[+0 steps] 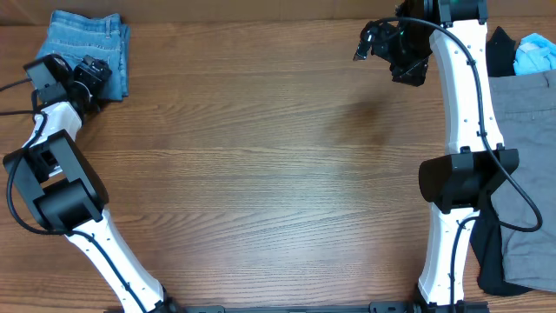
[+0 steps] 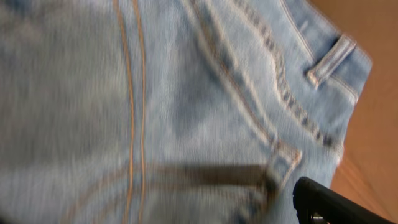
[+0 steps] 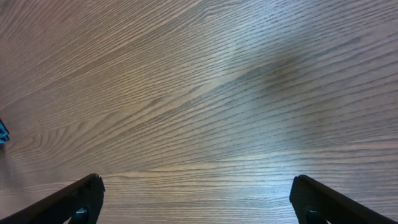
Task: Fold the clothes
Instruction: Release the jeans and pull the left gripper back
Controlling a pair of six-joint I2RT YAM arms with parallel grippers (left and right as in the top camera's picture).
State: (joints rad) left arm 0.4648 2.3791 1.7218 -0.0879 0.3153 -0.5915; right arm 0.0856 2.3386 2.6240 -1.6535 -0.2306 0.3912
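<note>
Overhead view, far left: your folded light blue denim jeans [image 1: 87, 35] lie at the back-left corner of the brown wooden table [image 1: 261, 174].
Left gripper [image 1: 95, 71]: at the jeans' near edge. You see only one finger [image 2: 336, 202] over the denim, but its jaws are wide apart.
Right gripper [image 1: 365, 42]: jaws wide apart above bare wood, holding nothing.

The wooden table [image 1: 261, 174] is being lit evenly from above, with faint soft shadows being cast on it, while the light blue jeans [image 2: 186, 93] are being rendered blurred and crossed by a dark shadow in the left wrist view.
</note>
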